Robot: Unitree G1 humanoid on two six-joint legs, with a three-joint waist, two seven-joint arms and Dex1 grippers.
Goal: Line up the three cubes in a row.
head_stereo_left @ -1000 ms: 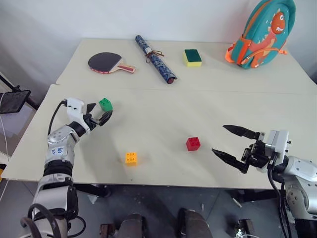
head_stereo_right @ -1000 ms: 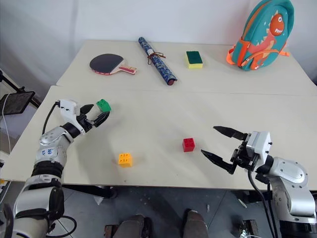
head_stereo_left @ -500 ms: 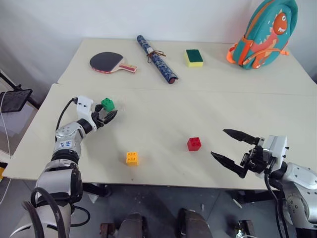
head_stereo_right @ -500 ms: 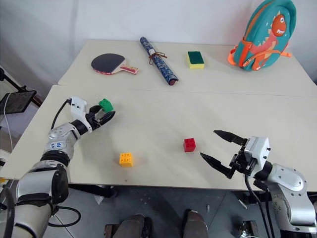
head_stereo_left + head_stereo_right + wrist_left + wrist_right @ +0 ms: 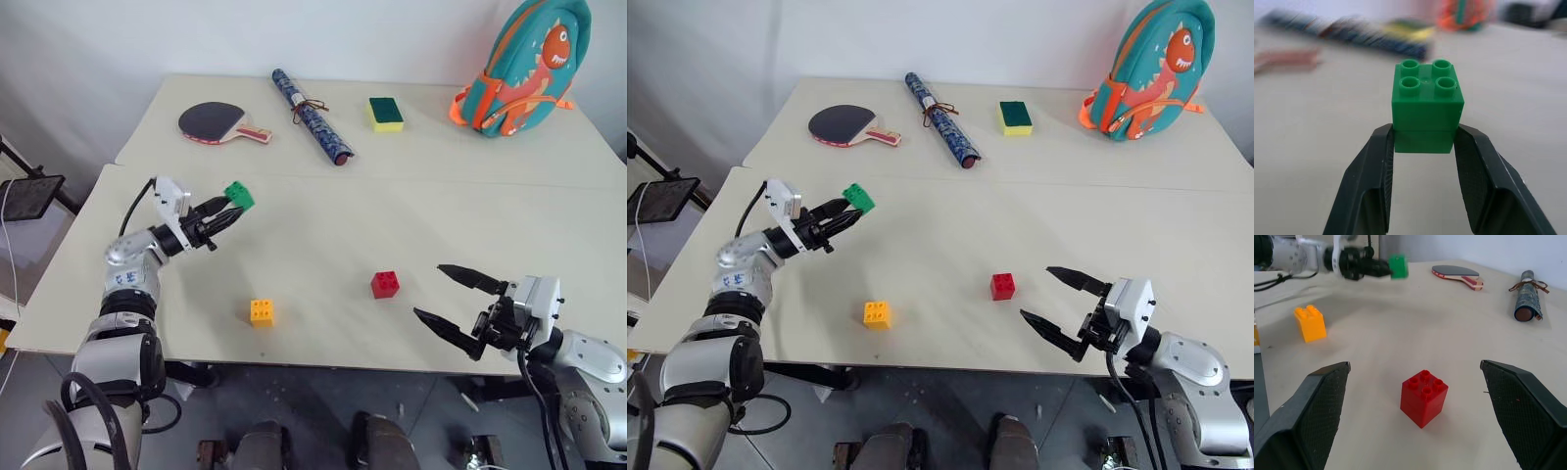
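My left gripper is shut on the green cube, holding it by its lower sides above the left part of the table; the studs face up. The yellow-orange cube sits on the table near the front edge, below and right of that hand. To its right, around mid-table, rests the red cube, also seen close ahead between my right fingers. My right gripper stands open at the front right, apart from the red cube, with nothing between its fingers.
On the far table lie a table-tennis paddle, a rolled blue mat, a yellow-and-green sponge and a teal dinosaur backpack. A seam joins the two tables. A dark tablet on a stand sits off the left edge.
My left gripper closed on the green cube, lifted it off the table and swung it to the right. The right gripper stayed open and nearly still.
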